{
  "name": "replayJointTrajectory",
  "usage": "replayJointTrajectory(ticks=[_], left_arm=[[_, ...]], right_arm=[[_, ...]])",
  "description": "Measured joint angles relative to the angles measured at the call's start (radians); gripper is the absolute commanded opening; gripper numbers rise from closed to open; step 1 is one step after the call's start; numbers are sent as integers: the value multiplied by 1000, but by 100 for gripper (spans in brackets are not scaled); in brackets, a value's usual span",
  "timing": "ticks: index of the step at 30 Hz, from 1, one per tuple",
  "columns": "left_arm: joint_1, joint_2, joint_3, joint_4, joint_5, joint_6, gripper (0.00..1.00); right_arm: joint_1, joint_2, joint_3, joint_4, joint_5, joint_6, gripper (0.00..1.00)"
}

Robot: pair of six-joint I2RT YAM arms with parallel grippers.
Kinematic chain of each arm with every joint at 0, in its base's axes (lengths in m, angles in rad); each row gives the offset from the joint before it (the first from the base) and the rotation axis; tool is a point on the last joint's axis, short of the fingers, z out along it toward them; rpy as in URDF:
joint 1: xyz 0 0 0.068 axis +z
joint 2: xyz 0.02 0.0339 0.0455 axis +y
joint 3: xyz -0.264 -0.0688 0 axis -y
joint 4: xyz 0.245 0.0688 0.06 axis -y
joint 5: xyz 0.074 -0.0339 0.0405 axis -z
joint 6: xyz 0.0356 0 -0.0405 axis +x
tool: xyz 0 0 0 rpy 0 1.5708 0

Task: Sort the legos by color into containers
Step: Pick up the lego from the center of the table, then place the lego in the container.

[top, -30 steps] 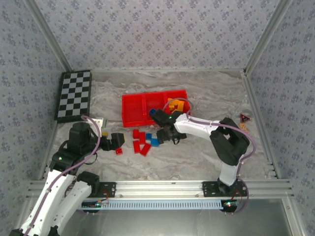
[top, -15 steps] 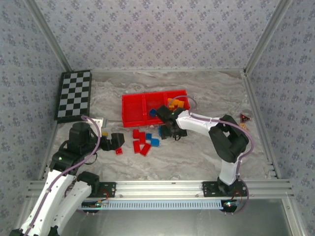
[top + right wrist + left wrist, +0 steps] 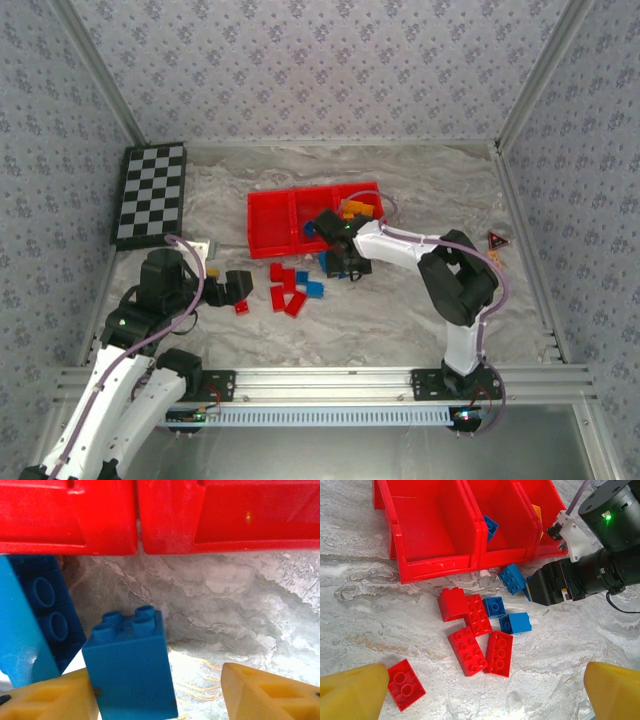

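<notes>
Right gripper (image 3: 155,682) stands open around an upright blue brick (image 3: 130,675), one finger against it, the other apart, just before the red tray (image 3: 70,515). Left gripper (image 3: 482,687) gapes wide above loose red bricks (image 3: 475,640) on the marbled table (image 3: 400,310). The top view adds papered walls (image 3: 320,70) and a checkerboard (image 3: 150,195).

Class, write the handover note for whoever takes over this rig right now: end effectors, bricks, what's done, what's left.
Left end effector: open, empty.
Right end effector: open around a small blue plastic brick on the table, in front of the red plastic tray; not clamped.
Done: another blue brick in the middle compartment, yellow-orange bricks in the right one.
To do: five red bricks, remaining blue bricks on the table.
</notes>
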Motion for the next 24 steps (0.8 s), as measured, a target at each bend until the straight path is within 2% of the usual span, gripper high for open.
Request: replayJointTrajectory(ticks=[7, 12, 18, 24], left_arm=[[0, 0, 0, 0, 0, 0, 100], [0, 0, 0, 0, 0, 0, 100], [0, 0, 0, 0, 1, 0, 100], [0, -10, 0, 1, 5, 0, 100]], right_arm=[[0, 3, 10, -9, 8, -1, 36], [14, -16, 10, -45, 27, -3, 32], [50, -154, 19, -84, 40, -3, 31], [42, -241, 135, -102, 38, -53, 32]])
